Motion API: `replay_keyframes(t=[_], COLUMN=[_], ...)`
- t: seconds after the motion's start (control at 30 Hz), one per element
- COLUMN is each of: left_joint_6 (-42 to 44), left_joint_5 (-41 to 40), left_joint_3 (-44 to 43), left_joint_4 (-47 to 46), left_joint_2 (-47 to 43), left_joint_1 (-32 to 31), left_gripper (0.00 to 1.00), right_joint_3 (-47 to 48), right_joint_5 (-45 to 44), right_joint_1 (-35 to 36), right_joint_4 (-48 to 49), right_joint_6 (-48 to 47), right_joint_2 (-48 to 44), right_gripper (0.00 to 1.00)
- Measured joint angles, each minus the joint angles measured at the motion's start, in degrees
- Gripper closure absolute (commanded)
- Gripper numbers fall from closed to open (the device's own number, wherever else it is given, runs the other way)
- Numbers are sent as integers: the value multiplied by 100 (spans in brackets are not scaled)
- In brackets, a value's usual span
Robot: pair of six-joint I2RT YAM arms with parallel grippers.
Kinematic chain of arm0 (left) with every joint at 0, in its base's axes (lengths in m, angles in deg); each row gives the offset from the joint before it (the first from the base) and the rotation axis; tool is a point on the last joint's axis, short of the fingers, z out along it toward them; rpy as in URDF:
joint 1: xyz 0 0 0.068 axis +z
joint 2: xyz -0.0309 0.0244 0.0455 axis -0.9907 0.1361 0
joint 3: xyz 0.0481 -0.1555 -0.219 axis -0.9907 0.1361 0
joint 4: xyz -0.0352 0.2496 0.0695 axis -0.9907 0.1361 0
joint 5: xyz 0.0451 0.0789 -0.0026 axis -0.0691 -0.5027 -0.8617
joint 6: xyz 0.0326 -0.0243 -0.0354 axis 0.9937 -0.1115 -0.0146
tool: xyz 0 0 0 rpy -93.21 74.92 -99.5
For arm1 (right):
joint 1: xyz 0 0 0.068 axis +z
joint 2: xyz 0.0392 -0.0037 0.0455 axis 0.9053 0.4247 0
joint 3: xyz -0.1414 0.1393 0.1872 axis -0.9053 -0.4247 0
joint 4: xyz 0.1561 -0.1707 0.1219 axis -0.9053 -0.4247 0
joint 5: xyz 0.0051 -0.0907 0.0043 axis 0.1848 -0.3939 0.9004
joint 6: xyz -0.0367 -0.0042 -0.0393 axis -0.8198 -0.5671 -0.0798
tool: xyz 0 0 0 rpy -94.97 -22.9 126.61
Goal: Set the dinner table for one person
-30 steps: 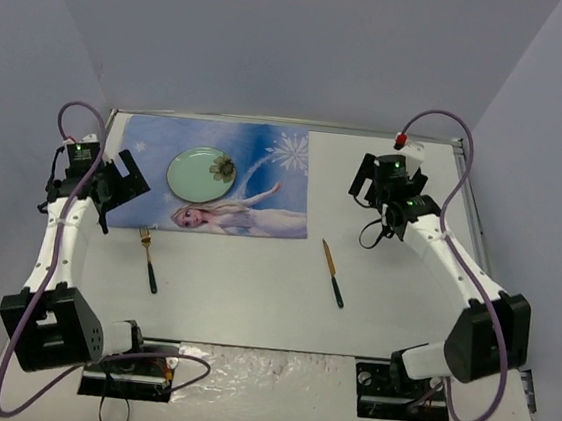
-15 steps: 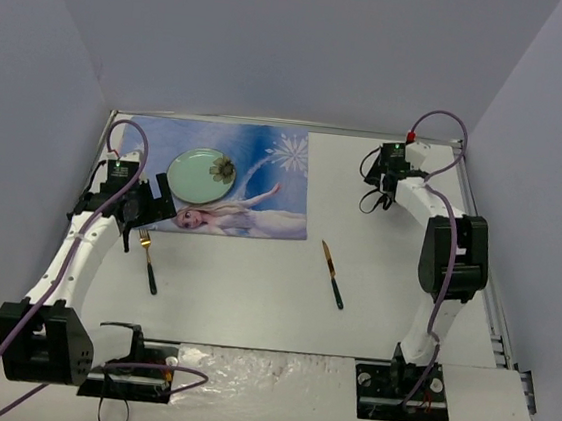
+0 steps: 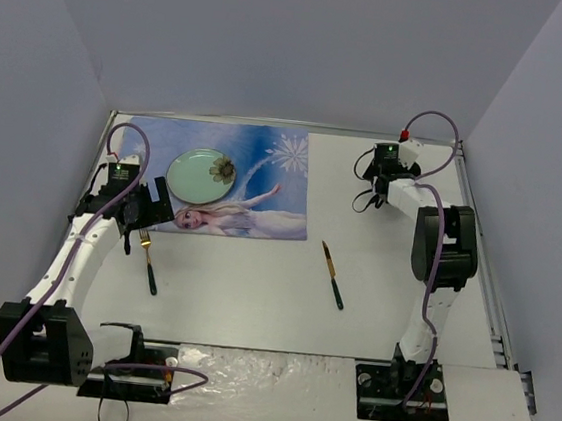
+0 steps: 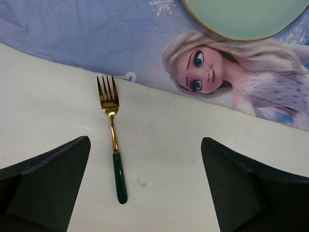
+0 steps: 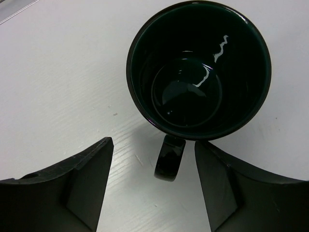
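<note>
White, faintly grained table (image 3: 252,298) spans the space between grey walls. My left hand (image 4: 146,142) hangs spread wide over a gold fork (image 4: 114,140) with a dark green handle, beside the wrinkled princess-print cloth mat (image 4: 72,34). My right hand (image 5: 153,142) stands apart, astride the handle of the glossy round dark mug (image 5: 198,72) near the far right corner.

My right gripper (image 5: 153,145) hangs over the white dinner table (image 5: 63,82), jaws apart. Below me a dark mug (image 5: 198,72) stands upright, its glossy inside bottom in plain sight. Its handle (image 5: 170,158) points toward me and lies between my fingers (image 5: 72,188), touching neither.
</note>
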Motion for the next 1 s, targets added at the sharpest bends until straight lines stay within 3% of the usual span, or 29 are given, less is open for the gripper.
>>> replay_keyframes(t=[0.2, 0.47, 0.83, 1.0], left_joint_6=[74, 92, 95, 97], left_joint_5=[-21, -19, -18, -16], left_joint_3=[0, 0, 0, 0], left_joint_4=[-37, -44, -53, -55], left_joint_2=[0, 2, 2, 2], left_joint_1=[-2, 0, 0, 0], left_gripper=[3, 3, 3, 3], right_joint_3=[-158, -256, -351, -538], right_joint_5=[-191, -457, -709, -606], right_joint_1=[0, 7, 45, 88], right_joint_4=[317, 475, 574, 807], right_joint_6=[-33, -103, -362, -810], right_joint_2=[4, 4, -3, -100], right_gripper=[44, 59, 98, 100])
